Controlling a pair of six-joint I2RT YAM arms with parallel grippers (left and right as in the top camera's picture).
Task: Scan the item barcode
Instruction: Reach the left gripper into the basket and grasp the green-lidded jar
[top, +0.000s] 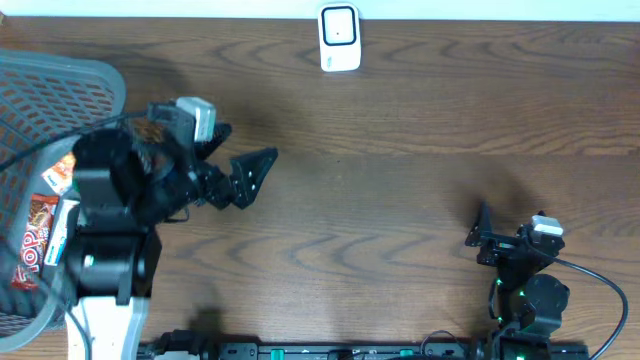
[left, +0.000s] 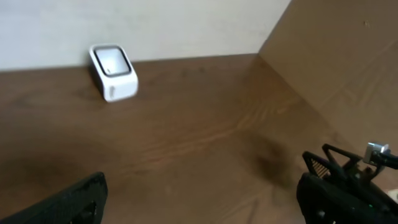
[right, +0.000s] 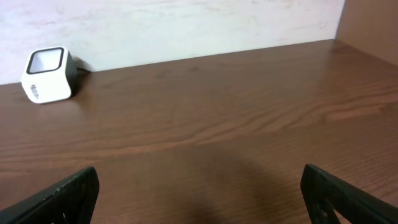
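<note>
**Nothing picked up yet**

Snack packets (top: 35, 240) lie in the grey basket (top: 60, 75) at the counter's (top: 400, 150) left end. The white scanner (top: 339, 38) stands at the far edge, centre. Left fingers (top: 247, 145) beside the basket: spread wide, empty. Right fingers (top: 476, 227), front right: spread wide, empty.

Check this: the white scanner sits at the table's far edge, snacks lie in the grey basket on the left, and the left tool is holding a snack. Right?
No. The left tool holds nothing: the left wrist view shows its fingers wide apart over bare table. The white scanner sits at the far edge and snacks lie in the grey basket, as you said.
</note>
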